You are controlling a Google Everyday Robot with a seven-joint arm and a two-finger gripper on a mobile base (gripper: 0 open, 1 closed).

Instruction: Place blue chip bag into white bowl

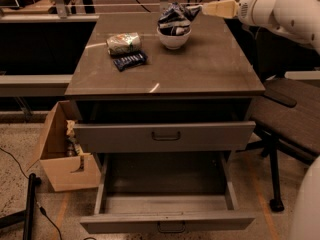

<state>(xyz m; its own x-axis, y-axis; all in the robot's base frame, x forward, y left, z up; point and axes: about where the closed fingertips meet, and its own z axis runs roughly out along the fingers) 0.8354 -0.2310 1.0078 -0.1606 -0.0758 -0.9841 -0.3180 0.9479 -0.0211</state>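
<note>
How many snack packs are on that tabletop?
3. The chip bag sits in the bowl, with the tool at its right edge. A pale rolled bag lies left of the bowl. A dark flat packet lies just in front of that bag.

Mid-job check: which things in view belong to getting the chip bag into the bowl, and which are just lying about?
Belongs to the job:
- blue chip bag, standing in the bowl
- white bowl, at the back of the cabinet top
- tool, right beside the bag

Just lying about:
- pale rolled bag
- small dark packet
- cardboard box on the floor
</note>
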